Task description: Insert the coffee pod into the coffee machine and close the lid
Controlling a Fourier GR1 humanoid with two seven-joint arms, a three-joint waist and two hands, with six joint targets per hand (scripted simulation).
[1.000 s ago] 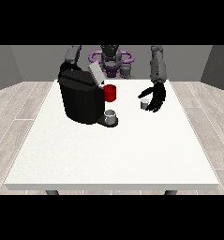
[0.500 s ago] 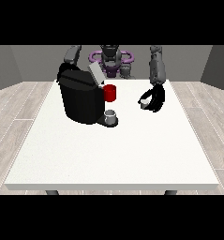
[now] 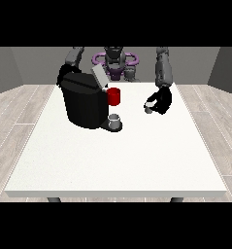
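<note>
A black coffee machine (image 3: 83, 101) stands on the white table (image 3: 117, 155) at the left, its grey lid (image 3: 98, 76) tilted up and open. A small grey cup (image 3: 115, 120) sits on its drip tray. On the table at the right lies a small grey coffee pod (image 3: 149, 108). The hand at the view's right (image 3: 161, 101) is down on it, with its fingers curled round the pod. The hand at the view's left (image 3: 64, 74) is behind the machine's top rear corner and mostly hidden.
A red pod holder sticks out from the machine's front, above the grey cup. The table's near half and right side are bare white surface. Grey floor lies beyond the table's edges.
The hand at the view's right has drawn in from a spread pose and curled round the pod. The machine and the lid have not moved; the other hand has shifted slightly to the view's left.
</note>
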